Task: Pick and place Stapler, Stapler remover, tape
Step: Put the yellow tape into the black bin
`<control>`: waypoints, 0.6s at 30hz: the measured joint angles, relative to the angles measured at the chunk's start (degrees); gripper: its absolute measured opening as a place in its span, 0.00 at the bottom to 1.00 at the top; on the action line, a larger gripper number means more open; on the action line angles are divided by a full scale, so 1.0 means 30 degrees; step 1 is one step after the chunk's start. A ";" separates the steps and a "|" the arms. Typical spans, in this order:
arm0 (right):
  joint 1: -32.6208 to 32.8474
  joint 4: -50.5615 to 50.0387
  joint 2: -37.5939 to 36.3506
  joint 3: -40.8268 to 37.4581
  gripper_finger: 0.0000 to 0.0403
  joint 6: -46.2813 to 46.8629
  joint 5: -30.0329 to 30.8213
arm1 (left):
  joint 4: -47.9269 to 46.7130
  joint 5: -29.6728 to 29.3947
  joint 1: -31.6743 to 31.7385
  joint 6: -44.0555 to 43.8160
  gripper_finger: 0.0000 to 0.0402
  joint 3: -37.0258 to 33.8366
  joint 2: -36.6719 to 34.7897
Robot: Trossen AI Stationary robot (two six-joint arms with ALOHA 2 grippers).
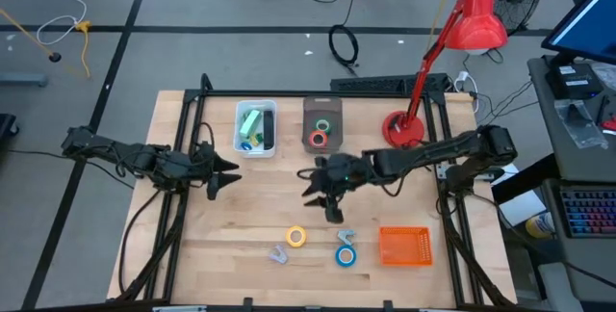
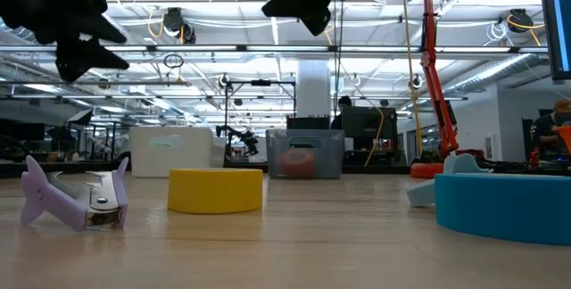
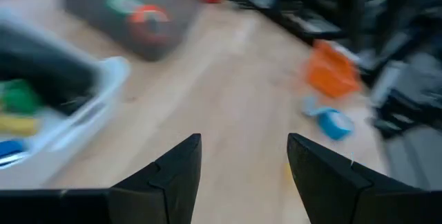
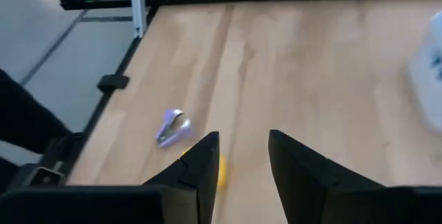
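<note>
The right pincer [image 1: 332, 199] hangs empty with fingers parted above mid-bench [image 1: 241, 221], apparently heading for the yellow tape [image 1: 296, 237] near the front edge. Next it must descend over that roll. The staple remover [image 1: 278, 253] lies just beside it, its long axis slanted. The left pincer [image 1: 219, 169] is moving, released, beside the white bin [image 1: 256, 127].

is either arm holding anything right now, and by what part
Nothing is held. The left end effector and the right end effector both show open fingers with only bare table between them.
</note>
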 joint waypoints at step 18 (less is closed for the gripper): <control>0.2599 -0.0345 -0.2083 -0.4088 0.24 0.8644 0.1718 | 0.5395 0.4307 -0.1567 0.1977 0.54 0.3040 0.8959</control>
